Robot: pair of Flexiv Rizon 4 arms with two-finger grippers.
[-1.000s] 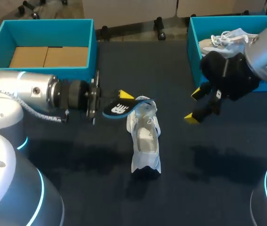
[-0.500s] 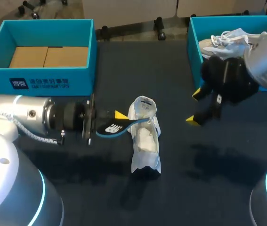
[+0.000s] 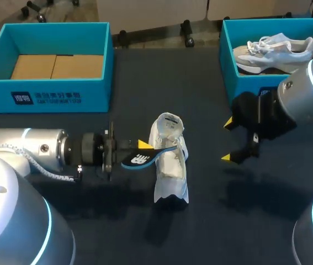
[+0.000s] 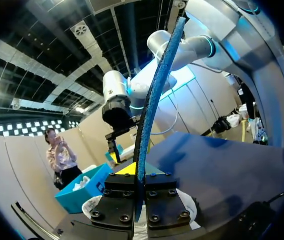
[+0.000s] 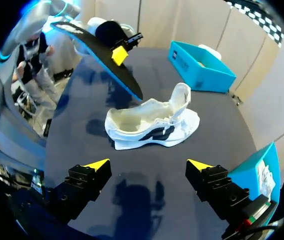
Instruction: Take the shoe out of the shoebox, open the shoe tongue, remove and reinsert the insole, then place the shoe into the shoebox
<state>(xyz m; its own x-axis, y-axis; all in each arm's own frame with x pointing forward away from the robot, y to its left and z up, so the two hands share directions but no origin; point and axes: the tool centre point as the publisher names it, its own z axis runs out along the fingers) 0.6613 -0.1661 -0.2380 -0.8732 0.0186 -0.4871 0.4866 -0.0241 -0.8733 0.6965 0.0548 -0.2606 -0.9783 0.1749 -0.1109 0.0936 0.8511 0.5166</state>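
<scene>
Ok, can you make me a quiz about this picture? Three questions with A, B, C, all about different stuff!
1. How many blue boxes are on the table? A one, B two, C four.
2. Where is the white shoe next to the insole? A inside a box, B on the table, outside the boxes, C on top of a box.
3. What is the right hand doing? A open, holding nothing, B shut on the insole, C shut on a shoe.

Answers: 1 B, one box stands at each far side of the table. 2 B, it lies on the dark table, not in either box. 3 A, its yellow tips stand apart with nothing between them; the left hand has the insole.
</scene>
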